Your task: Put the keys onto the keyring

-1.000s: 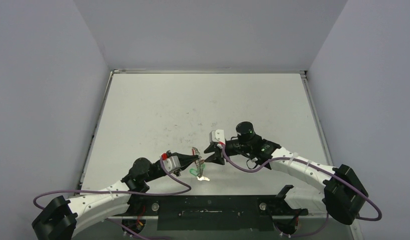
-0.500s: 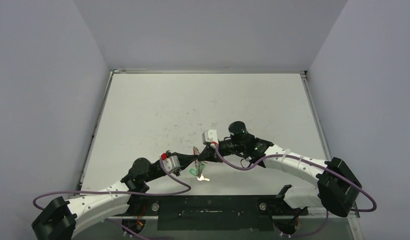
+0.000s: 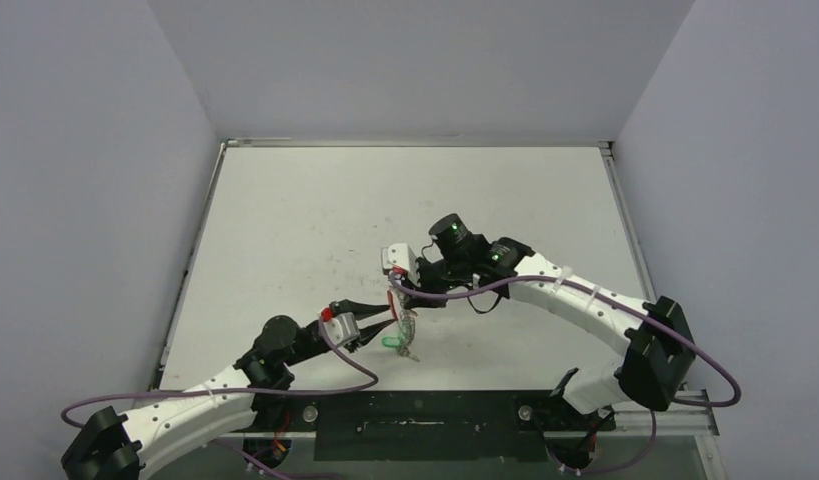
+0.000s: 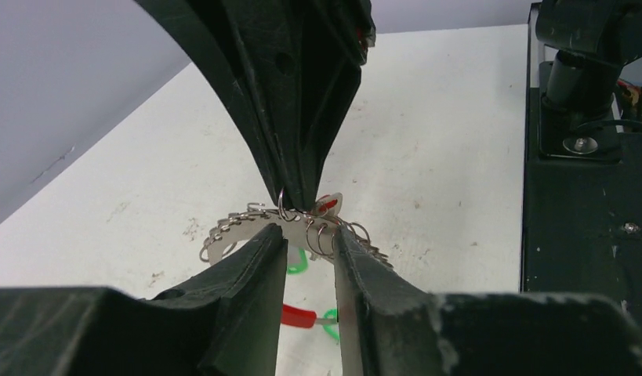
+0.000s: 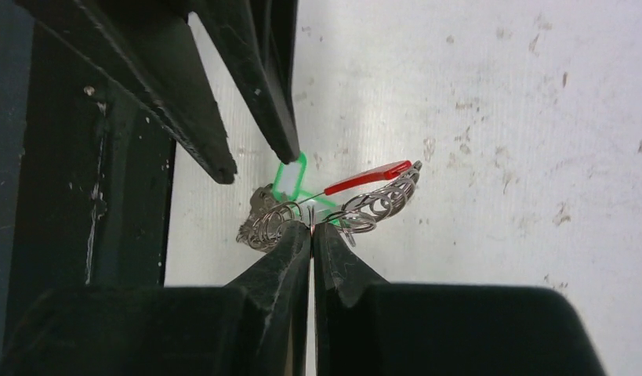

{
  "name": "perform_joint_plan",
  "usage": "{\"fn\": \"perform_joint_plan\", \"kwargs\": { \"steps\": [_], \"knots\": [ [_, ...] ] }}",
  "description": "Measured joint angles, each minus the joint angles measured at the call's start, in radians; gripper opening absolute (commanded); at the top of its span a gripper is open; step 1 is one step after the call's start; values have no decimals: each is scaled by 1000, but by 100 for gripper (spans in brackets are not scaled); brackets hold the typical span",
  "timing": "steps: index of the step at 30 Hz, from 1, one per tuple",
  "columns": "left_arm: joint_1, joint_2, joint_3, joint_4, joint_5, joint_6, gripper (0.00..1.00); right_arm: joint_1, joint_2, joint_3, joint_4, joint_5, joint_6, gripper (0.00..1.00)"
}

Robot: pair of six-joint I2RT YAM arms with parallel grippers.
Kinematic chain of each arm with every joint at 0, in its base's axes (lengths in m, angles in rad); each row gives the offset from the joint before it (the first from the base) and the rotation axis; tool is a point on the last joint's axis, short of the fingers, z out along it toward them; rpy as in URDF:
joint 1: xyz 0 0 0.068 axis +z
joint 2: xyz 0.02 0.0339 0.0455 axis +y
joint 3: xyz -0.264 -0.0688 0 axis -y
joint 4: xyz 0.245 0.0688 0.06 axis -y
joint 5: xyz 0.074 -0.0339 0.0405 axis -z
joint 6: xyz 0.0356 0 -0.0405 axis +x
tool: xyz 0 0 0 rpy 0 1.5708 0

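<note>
Keyring (image 5: 376, 197) in right end effector (image 5: 311, 229), left end effector (image 4: 310, 235) seemingly parted

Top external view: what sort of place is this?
Probably a lab robot test booth: bare grey walls boxing in a scuffed white table, left arm and right arm bolted at its near edge, handling a keyring.

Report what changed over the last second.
The right gripper swung left to the keyring and shut its jaws on one of its loops. The left gripper parted its jaws, letting go. The keyring and the keys barely moved.
</note>
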Motion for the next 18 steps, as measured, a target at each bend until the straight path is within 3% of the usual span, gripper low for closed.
{"fn": "perform_joint_plan", "kwargs": {
  "steps": [9,18],
  "knots": [
    [0,-22,72,-213,-21,57,29,46,243,287,-422,150,-29,0],
    [0,124,83,-212,5,65,30,95,328,399,-529,164,3,0]
  ]
}}
